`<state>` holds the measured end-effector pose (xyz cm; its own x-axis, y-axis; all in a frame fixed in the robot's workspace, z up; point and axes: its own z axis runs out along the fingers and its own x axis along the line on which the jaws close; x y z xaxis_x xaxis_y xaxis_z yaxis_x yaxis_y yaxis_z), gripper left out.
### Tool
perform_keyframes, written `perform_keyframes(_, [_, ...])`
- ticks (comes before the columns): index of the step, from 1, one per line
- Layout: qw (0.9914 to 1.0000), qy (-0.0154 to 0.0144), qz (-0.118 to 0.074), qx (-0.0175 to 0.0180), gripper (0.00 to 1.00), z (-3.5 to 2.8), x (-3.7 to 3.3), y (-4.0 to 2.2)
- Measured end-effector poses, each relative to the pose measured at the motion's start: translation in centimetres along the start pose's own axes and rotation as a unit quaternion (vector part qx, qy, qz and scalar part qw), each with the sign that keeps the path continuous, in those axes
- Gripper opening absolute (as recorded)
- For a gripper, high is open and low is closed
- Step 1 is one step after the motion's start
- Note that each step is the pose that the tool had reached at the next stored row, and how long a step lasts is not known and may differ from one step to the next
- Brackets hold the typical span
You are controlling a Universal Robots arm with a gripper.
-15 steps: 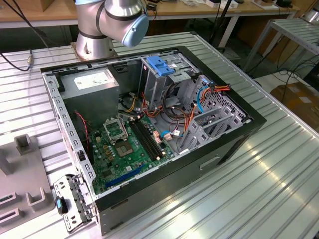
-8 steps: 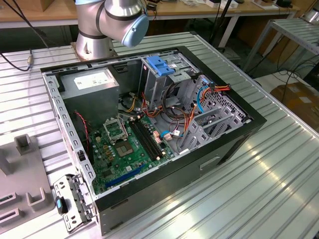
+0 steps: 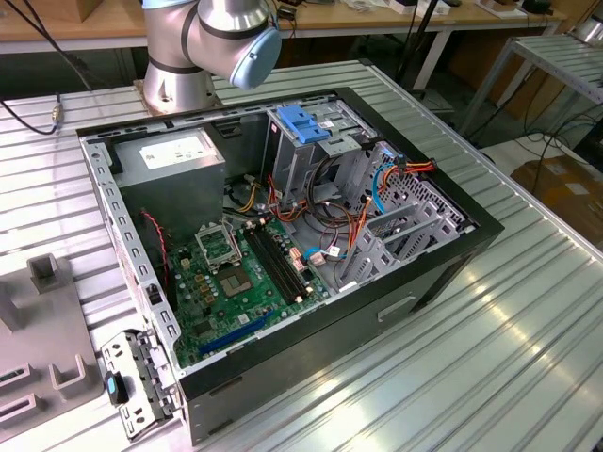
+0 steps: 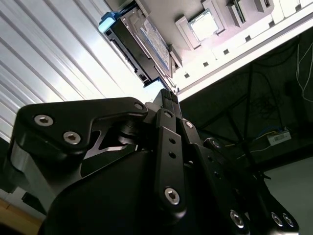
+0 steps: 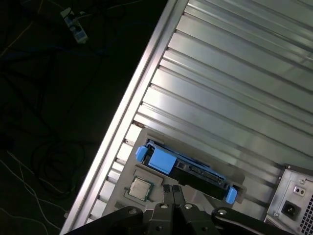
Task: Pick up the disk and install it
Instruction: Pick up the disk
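Observation:
The disk (image 5: 188, 170) is a dark flat drive with a bright blue tab and blue side rails. It rests in a grey fixture plate (image 5: 128, 171) near the edge of the ribbed metal table. In the second wrist view the disk (image 4: 139, 46) lies just past my fingertips. My gripper (image 5: 174, 190) hovers high above the disk, its two black fingers (image 4: 167, 98) pressed together with nothing between them. They stand apart from the disk.
A square processor chip (image 5: 141, 187) sits in the same fixture beside the disk. The open computer case (image 3: 377, 311) stands mid-table, with a grey drive cage and its blue latch (image 3: 306, 127). The table edge (image 5: 132, 103) drops to a dark floor with cables.

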<state>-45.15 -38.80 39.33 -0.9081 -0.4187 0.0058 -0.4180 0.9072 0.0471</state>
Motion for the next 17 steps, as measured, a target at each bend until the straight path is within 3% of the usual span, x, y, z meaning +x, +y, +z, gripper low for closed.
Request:
perform_keyframes(9, [0.99975,0.001,-0.022,0.0001,0.11,0.0,0.0,0.0])
perform_keyframes(17, [0.99894,0.0021,-0.046,0.0003,0.11,0.0,0.0,0.0])
